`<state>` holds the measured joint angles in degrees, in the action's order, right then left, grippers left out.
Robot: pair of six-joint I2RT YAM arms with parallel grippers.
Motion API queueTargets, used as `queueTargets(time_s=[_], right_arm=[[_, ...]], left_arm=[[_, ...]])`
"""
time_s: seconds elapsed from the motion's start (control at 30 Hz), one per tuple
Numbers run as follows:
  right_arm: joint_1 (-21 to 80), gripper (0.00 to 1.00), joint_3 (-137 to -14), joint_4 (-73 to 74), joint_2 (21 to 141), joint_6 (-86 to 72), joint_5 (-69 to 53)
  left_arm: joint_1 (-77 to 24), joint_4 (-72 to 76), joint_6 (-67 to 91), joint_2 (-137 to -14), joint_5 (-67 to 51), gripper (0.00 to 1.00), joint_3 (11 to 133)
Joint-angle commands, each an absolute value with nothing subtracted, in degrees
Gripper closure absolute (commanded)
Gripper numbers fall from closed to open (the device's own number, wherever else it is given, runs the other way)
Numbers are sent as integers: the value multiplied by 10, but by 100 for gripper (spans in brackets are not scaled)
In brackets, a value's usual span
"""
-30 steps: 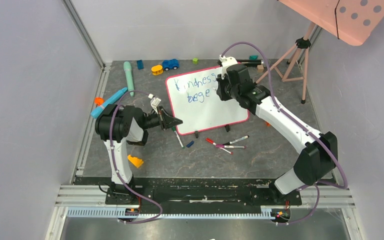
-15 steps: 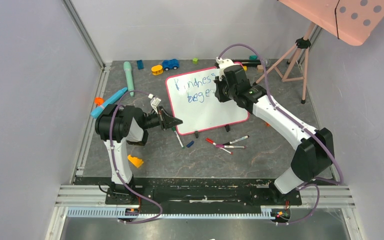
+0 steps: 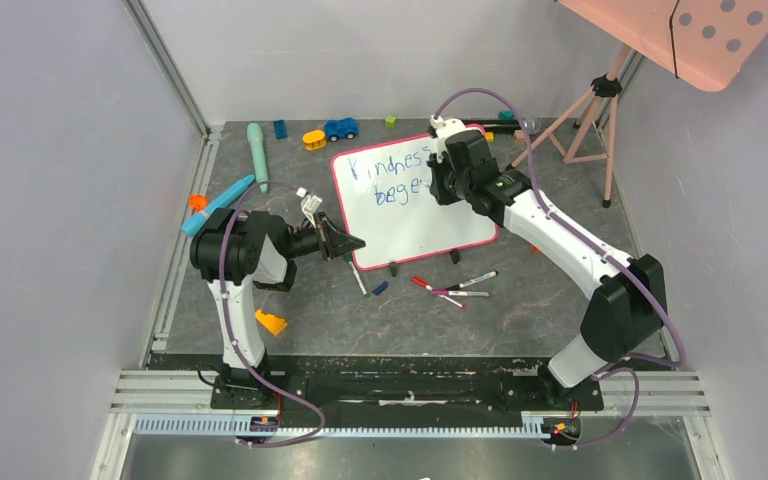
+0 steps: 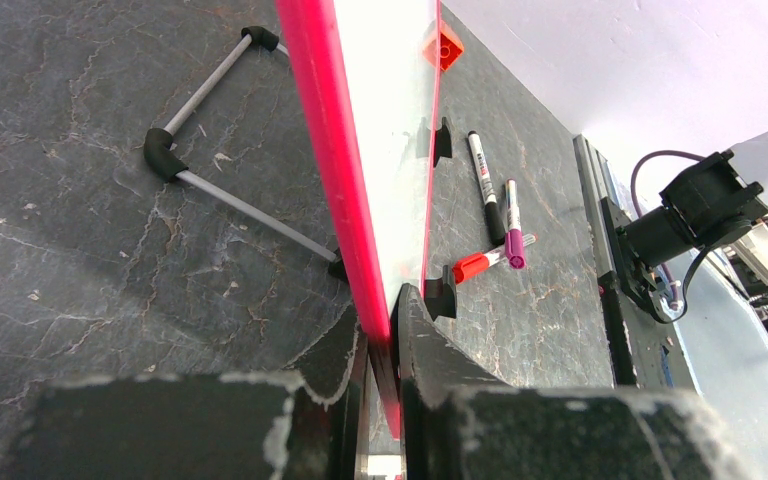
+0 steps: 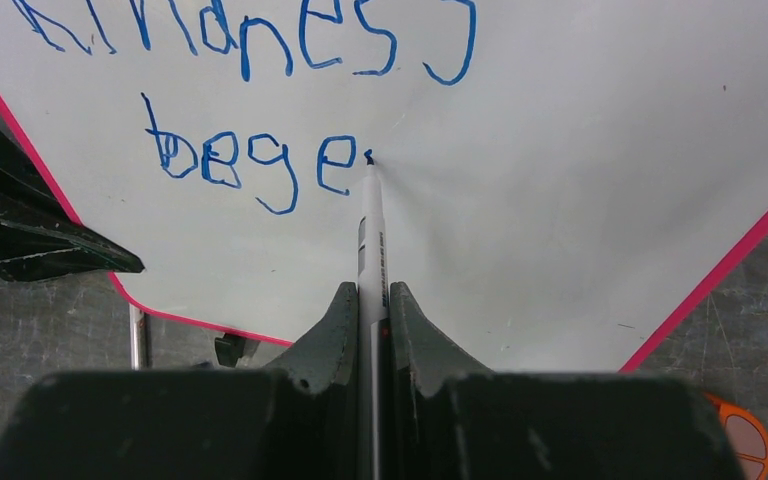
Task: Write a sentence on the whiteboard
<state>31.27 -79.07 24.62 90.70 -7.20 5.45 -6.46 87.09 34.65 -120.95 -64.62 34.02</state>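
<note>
Writing the sentence (image 5: 250,160)
Right gripper (image 5: 370,292) is clamping the marker (image 5: 371,230), wanting light pressure; left gripper (image 4: 382,320) is pinching the whiteboard (image 5: 580,150)'s lower-left corner.

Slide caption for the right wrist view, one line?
Right end effector holds a marker, tip on the whiteboard, sentence reaching "Kindness bege".

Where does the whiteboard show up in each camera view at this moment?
Top view: the whiteboard stands mid-table between the two arms.
Left wrist: the whiteboard is seen nearly edge-on, a pink-framed strip rising from bottom centre.
Right wrist: the whiteboard fills most of the picture, with the marker tip just after "bege".
Shared landmark: the left claw, clamped on the board's pink edge, appears in all three.
</note>
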Motion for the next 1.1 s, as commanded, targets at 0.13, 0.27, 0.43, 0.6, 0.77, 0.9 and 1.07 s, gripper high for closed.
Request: queueTargets(time_s=[0.13, 0.27, 0.43, 0.6, 0.77, 0.9, 1.07], right_arm=[[308, 100, -818, 274, 916, -56, 116], [305, 100, -817, 275, 913, -57, 118], [305, 100, -821, 275, 909, -57, 110], [305, 100, -820, 257, 894, -57, 83], [305, 100, -836, 251, 892, -55, 69], [304, 100, -850, 251, 896, -53, 66], [304, 100, -863, 254, 906, -52, 63]], left_arm=[[-62, 892, 228, -1230, -599, 95, 334], [-63, 892, 228, -1230, -598, 95, 334], [-62, 892, 228, -1230, -598, 95, 334], [-62, 892, 228, -1230, -598, 95, 334], [-62, 892, 228, -1230, -598, 95, 334], [-63, 892, 228, -1230, -598, 95, 335], [-62, 892, 228, -1230, -598, 95, 334]])
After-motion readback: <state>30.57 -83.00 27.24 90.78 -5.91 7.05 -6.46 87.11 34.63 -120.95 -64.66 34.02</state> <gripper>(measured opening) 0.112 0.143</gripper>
